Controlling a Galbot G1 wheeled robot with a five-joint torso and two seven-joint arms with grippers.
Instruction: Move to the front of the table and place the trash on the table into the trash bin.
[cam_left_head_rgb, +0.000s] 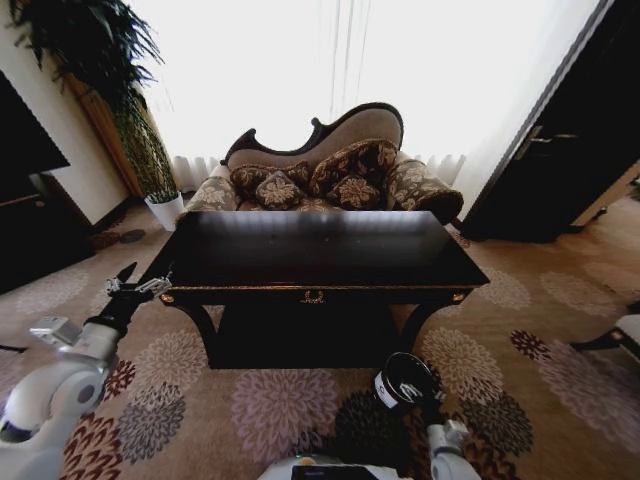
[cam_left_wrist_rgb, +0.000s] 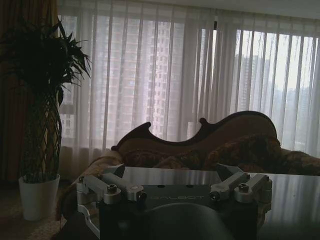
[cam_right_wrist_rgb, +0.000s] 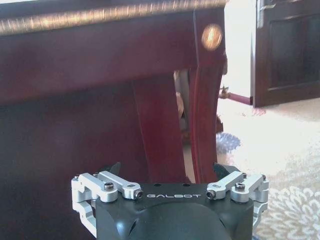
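Patterned carpet, sofa (cam_left_head_rgb: 320, 165) behind table (cam_left_head_rgb: 318, 250); tabletop bare of trash. Trash bin (cam_left_head_rgb: 404, 381) on floor before table's right leg. Left gripper (cam_left_head_rgb: 133, 284) at table's left corner, right gripper (cam_right_wrist_rgb: 167, 172) low beside that leg: both spread, empty. Likely finished; keep arms clear of table edge.

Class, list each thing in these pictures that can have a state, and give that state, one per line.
Left gripper: open, beside the left front corner of the large dark glossy wooden table.
Right gripper: open, low, facing a curved table leg.
Small round black trash bin: standing, no lid.
Sheer white curtains: drawn shut.
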